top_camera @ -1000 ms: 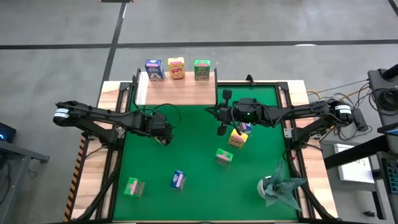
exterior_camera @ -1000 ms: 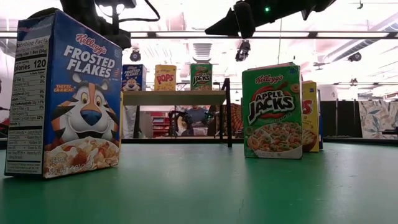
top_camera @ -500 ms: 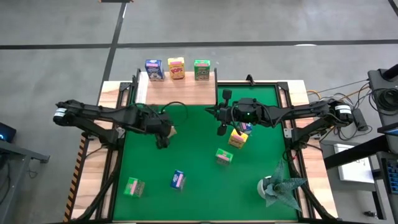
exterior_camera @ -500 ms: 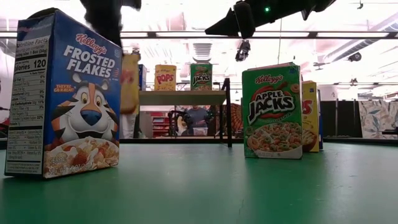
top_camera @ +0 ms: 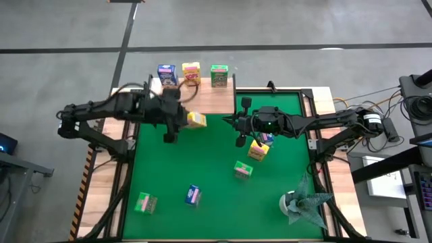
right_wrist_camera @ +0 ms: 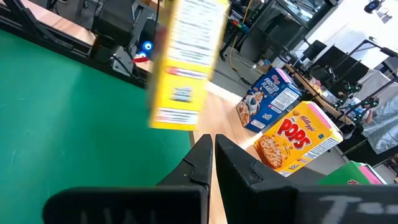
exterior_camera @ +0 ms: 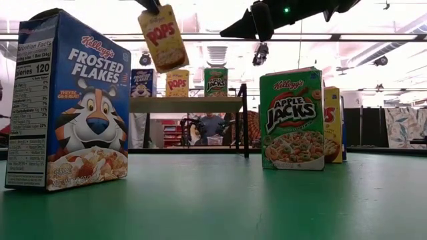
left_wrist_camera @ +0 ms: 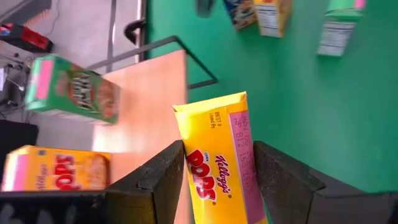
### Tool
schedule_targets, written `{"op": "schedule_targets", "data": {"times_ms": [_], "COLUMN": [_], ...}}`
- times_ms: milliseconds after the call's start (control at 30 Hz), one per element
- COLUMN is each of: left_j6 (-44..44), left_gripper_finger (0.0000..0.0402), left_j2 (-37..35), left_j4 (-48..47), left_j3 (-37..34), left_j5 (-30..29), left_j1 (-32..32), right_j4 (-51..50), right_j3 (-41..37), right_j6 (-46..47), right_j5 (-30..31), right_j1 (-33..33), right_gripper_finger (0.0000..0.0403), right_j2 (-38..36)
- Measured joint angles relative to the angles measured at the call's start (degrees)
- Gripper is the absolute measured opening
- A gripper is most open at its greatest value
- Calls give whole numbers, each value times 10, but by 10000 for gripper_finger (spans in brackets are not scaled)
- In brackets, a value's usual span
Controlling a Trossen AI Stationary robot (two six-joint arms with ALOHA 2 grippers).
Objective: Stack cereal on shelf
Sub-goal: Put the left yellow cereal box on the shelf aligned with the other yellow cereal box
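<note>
Nine boxes of cereal show in all. Nearest the low camera a blue Frosted Flakes box [exterior_camera: 70,100] stands upright on the green mat [top_camera: 209,162], and a green Apple Jacks box [exterior_camera: 292,119] stands to its side with a yellow box [exterior_camera: 333,125] half hidden behind it. From above, the near part of the mat holds a green box [top_camera: 144,202] and a blue box [top_camera: 193,195] standing upright, then a green box [top_camera: 243,169], then a yellow box [top_camera: 258,150] with a blue box [top_camera: 266,138] partly under the right arm; their labels are too small to read there.

The left hand [top_camera: 179,119] is clamped on a yellow Pops box [left_wrist_camera: 221,160], held tilted in the air just before the shelf's edge, a dark finger [left_wrist_camera: 158,180] on each broad side; its lower end is cut off in the wrist view. The right hand [top_camera: 239,123] hangs over the middle of the mat, fingers together and holding nothing.

Farthest off, the light wood shelf [top_camera: 202,100] carries three upright boxes in a row along its back edge: blue [top_camera: 167,74], yellow Pops [top_camera: 191,73] and green [top_camera: 219,75].
</note>
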Motion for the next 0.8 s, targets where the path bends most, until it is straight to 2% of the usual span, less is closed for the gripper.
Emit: {"op": "schedule_targets", "data": {"times_ms": [200,467,600,800], "left_j6": [78,89,94,118], "left_gripper_finger": [173,173,173,173], "left_j2": [4,39,69,80], "left_j4": [31,88,98,114], "left_j3": [0,0,0,0], "left_j5": [73,158,166,162], "left_j1": [124,264,295,299], "right_j4": [0,-1,-1,-4], "right_j3": [0,0,0,0], "right_j6": [0,-4,-5,-6], "right_j5": [0,0,0,0], "right_j1": [0,0,0,0], "right_gripper_finger": [9,9,9,9], "right_j2": [0,0,0,0]}}
